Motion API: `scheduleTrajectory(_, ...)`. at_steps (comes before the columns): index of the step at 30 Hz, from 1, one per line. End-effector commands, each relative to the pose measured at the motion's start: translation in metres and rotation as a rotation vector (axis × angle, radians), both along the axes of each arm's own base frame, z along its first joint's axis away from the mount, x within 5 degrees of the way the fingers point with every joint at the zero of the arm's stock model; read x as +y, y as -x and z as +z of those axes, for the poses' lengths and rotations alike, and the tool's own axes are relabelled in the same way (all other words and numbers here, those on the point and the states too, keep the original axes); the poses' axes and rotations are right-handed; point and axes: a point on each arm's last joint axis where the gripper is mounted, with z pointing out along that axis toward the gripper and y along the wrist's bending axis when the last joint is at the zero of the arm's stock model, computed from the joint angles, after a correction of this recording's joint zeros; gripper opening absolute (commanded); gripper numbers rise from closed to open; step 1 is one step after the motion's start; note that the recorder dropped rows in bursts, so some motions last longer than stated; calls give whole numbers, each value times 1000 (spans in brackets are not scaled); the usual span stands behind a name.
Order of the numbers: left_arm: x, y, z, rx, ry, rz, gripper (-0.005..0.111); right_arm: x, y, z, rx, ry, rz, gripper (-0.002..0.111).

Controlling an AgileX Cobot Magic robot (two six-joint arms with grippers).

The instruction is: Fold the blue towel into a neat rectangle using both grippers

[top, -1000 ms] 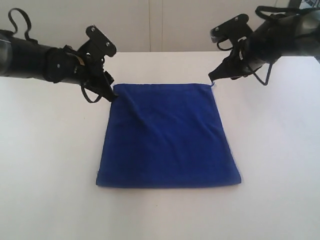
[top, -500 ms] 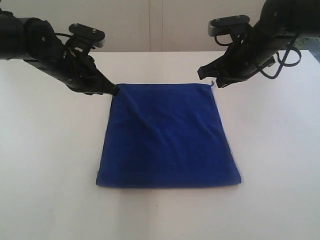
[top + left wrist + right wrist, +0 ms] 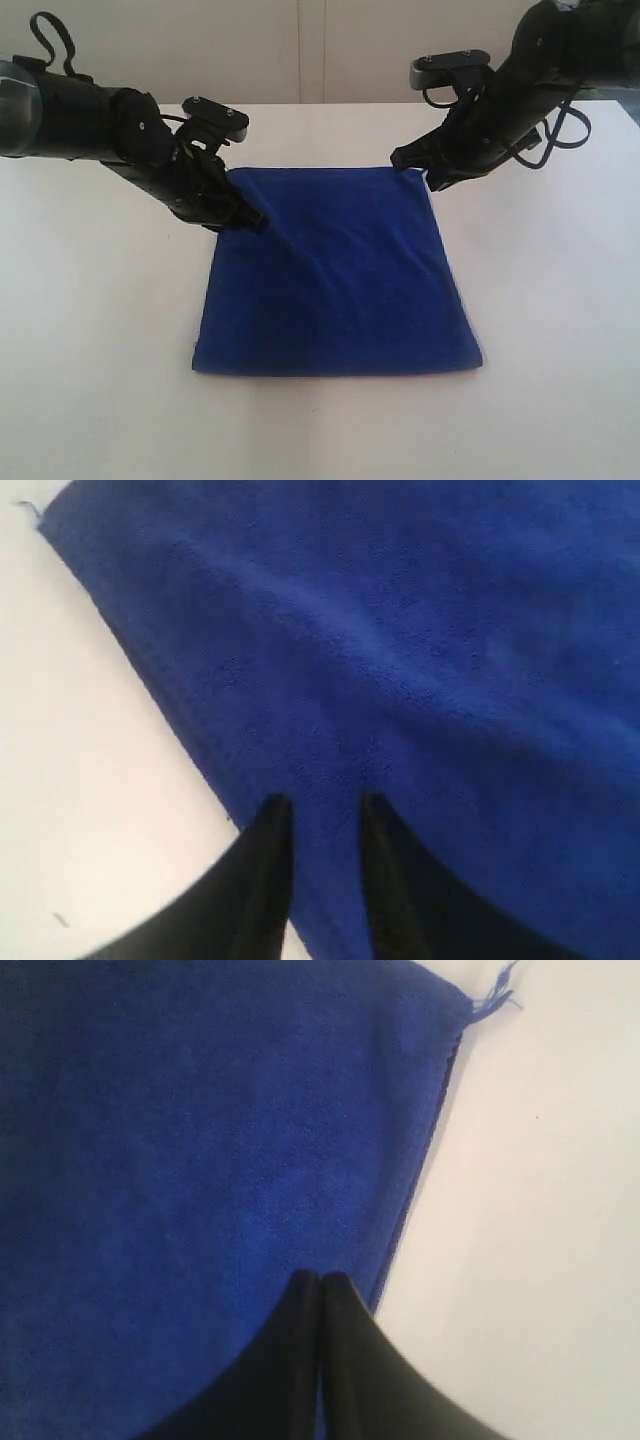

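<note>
**Both claws at the far end of the towel, uneven grip points**

The blue towel (image 3: 335,280) lies flat mid-table (image 3: 560,330), one soft crease running diagonally from the far-left corner. By my read its long axis runs near-far, though that is hard to be sure of at this angle.

The left gripper (image 3: 250,220) has its tips above the towel by the left edge, a bit nearer than the far-left corner. Its jaws are slightly apart, with blue showing in the gap and no bunched cloth seen between them.

The right gripper (image 3: 402,160) is at the far-right corner, just in from the frayed thread (image 3: 495,995). Its jaws are pressed together over the cloth beside the right edge. Can't tell if any cloth is nipped.

Key relation: the whole towel spreads nearward from both claws, so a fold likely carries the far edge toward the near edge. The left claw sits nearer than the right, so the fold line could skew. Neither far corner looks lifted.
</note>
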Motion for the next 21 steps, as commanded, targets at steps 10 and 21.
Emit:
scheduleTrajectory(10, -4, 2, -24, 62, -67, -78, 42, -2, 0, 0, -6, 14, 24, 0)
scheduleTrajectory(21, -3, 1, -27, 57, -89, -94, 7, -2, 0, 0, -6, 14, 25, 0)
